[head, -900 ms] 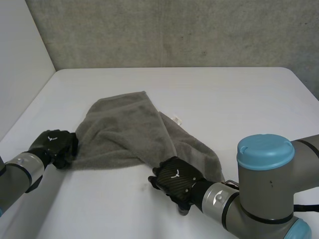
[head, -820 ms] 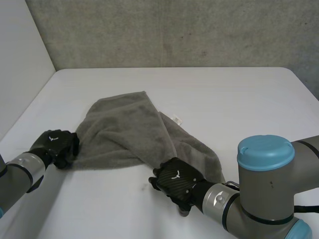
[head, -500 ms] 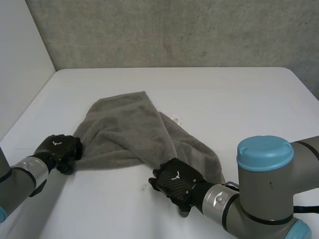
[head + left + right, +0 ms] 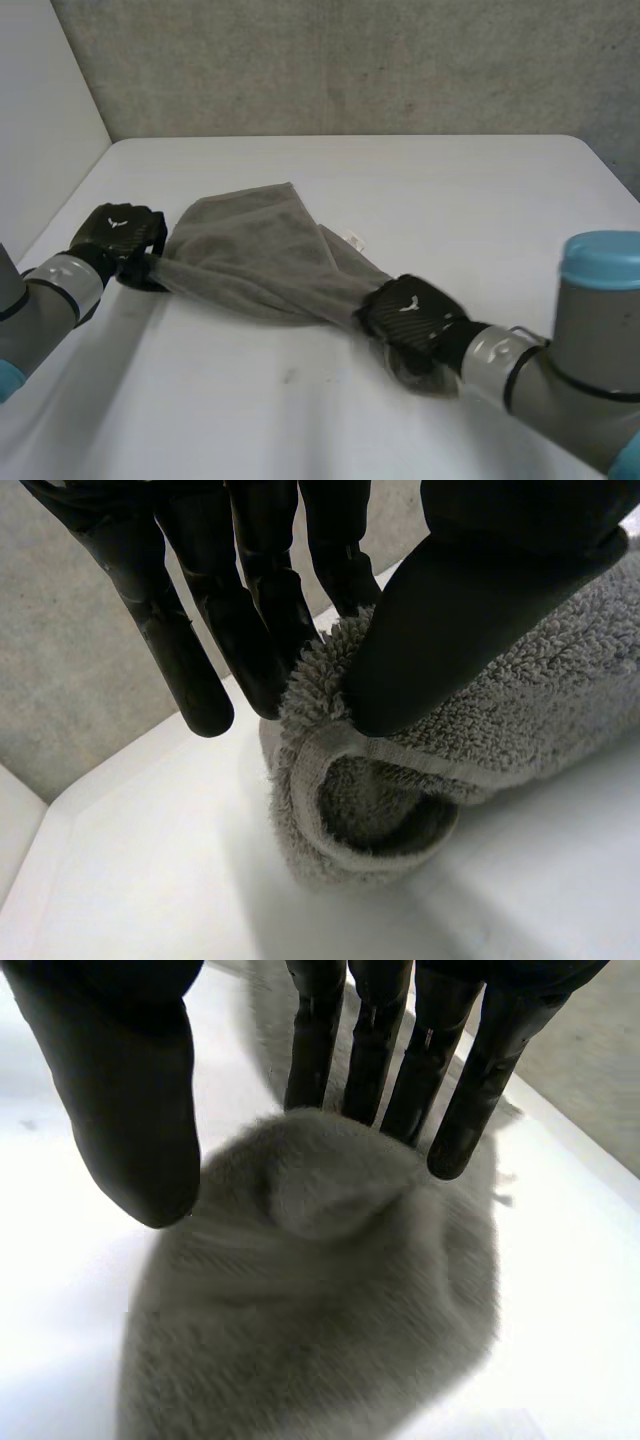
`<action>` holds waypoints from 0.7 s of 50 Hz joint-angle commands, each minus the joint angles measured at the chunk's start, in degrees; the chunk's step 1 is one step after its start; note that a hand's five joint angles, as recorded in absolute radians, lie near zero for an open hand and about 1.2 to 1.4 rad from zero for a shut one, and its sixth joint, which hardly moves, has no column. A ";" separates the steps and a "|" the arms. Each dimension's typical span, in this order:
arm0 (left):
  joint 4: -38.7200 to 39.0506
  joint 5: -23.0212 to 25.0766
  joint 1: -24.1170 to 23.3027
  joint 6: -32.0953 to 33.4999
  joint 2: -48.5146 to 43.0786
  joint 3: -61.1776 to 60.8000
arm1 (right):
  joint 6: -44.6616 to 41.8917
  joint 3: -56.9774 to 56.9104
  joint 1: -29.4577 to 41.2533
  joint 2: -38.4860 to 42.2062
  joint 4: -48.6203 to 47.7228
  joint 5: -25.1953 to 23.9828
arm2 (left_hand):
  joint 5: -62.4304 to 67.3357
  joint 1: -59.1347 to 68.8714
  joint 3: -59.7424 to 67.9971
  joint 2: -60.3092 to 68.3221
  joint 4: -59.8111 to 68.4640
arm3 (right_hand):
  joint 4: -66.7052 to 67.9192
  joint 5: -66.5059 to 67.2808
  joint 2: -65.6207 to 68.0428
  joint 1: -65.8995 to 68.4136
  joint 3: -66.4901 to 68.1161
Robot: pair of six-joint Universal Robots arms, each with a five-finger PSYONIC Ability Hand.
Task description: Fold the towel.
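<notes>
Left hand (image 4: 115,232): thumb presses a rolled edge of the towel (image 4: 250,255) against my fingers (image 4: 250,610), a firm pinch. From there the towel runs stretched over the table (image 4: 450,190) to my right hand (image 4: 405,308). Its other end is bunched under that palm; I cannot tell whether that hand grips it.

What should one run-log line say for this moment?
task: towel fold, not done | left hand: pinches towel edge | right hand: grips opposite end | towel: bunched, stretched between both hands
</notes>
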 commanded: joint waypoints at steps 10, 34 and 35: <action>0.03 0.01 -1.26 -4.49 -0.37 1.40 | 10.90 10.20 -13.31 -5.98 -0.91 -1.27 | 11.31 12.15 10.38 10.28 10.28 | -25.55 -25.17 -25.96 -25.51 -26.02; -0.05 0.01 -3.63 -7.83 -0.63 4.03 | 15.12 18.20 -14.98 -7.13 -8.90 -0.83 | 11.31 12.15 10.38 10.28 10.28 | -19.26 -18.88 -19.67 -19.22 -19.73; -0.06 0.01 -3.63 -7.83 -0.63 4.03 | 15.12 18.20 -14.98 -7.12 -8.90 -0.83 | 11.31 12.15 10.38 10.28 10.28 | -19.24 -18.86 -19.66 -19.20 -19.71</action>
